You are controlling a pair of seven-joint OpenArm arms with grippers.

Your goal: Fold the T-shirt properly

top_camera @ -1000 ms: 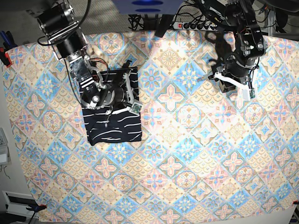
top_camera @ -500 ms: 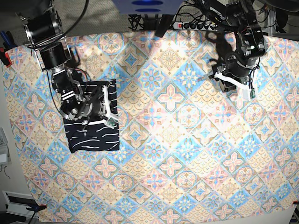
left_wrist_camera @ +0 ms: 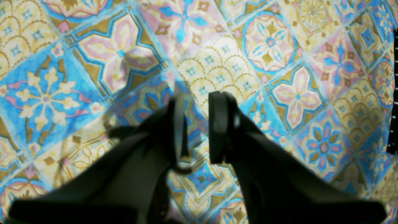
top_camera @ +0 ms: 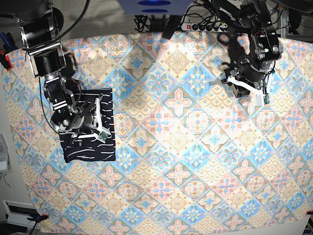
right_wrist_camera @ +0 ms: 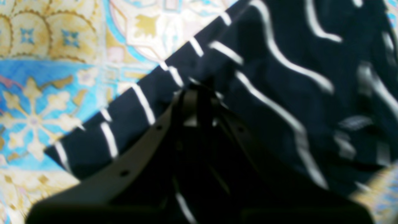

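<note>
T-shirt (top_camera: pixel 88 137) cloth, dark with thin white stripes, is seen folded into a compact rectangle near the left edge of the tablecloth (top_camera: pixel 186 161) in the base view, its lower and right edges lying fairly straight and flat. The right gripper (top_camera: pixel 80 120) is set down on the lower part of the folded bundle, and in the right wrist view its jaws are seen pinched together on a fold of the striped cloth close to one straight folded edge, beyond which bare patterned cloth is exposed. A narrow strip of tablecloth is left between the bundle and the table's left edge, while a wide stretch of uncovered pattern is spread out to the right and toward the near edge. The left gripper (left_wrist_camera: pixel 196 124) is held well apart from the shirt, above bare tiles near the far right of the base view; its jaws are parted by a narrow gap, with nothing between them.
</note>
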